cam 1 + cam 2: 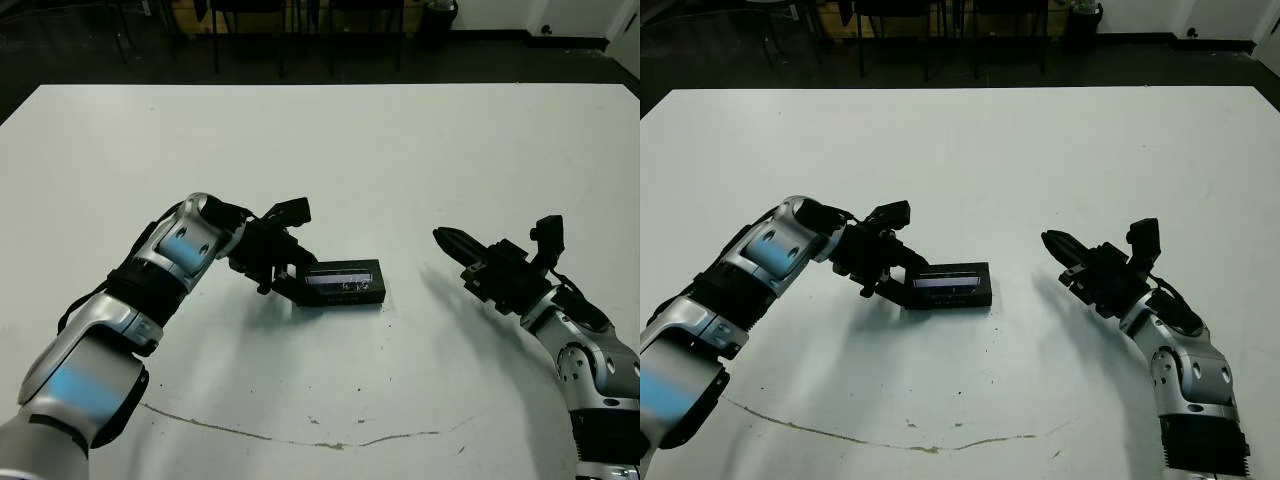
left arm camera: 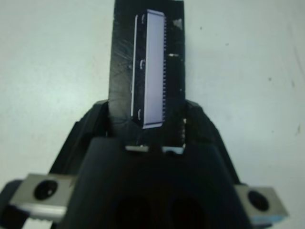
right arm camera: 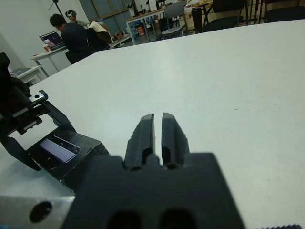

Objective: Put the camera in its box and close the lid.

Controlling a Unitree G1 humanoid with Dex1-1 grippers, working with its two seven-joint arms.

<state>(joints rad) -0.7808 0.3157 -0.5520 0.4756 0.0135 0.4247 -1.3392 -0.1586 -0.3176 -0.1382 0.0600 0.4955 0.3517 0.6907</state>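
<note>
The lid (image 1: 344, 283), a flat black slab with a glossy silvery strip on its face, is lying flat on the desk (image 1: 400, 150), roughly midway across and somewhat toward the near edge. It appears to be sitting over the box; box and camera cannot be told apart beneath it.

The left gripper (image 1: 283, 283) is sitting at the lid's left end, its fingers (image 2: 90, 129) spread about the slab's width and standing either side of that end, close against its edges. Whether they are gripping cannot be confirmed.

The right gripper (image 1: 447, 240) is hovering well apart, toward the right edge of the desk, its fingers (image 3: 143, 136) drawn nearly together with only a slit between, holding nothing.
</note>
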